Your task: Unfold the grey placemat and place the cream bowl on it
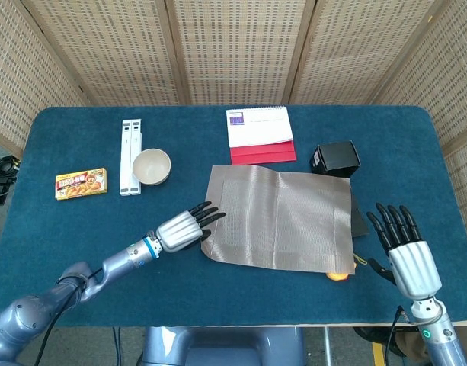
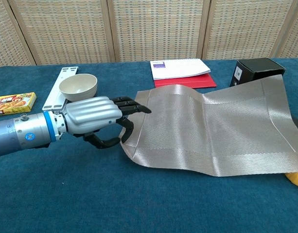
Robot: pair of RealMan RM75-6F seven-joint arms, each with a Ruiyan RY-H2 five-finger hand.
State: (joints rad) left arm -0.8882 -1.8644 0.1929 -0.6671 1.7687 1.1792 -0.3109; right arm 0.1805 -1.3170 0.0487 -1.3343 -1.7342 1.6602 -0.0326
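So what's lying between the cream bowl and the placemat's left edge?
Nothing: in the head view only bare blue table separates the cream bowl from the grey placemat. The left hand sits nearer, pinching the mat's corner.
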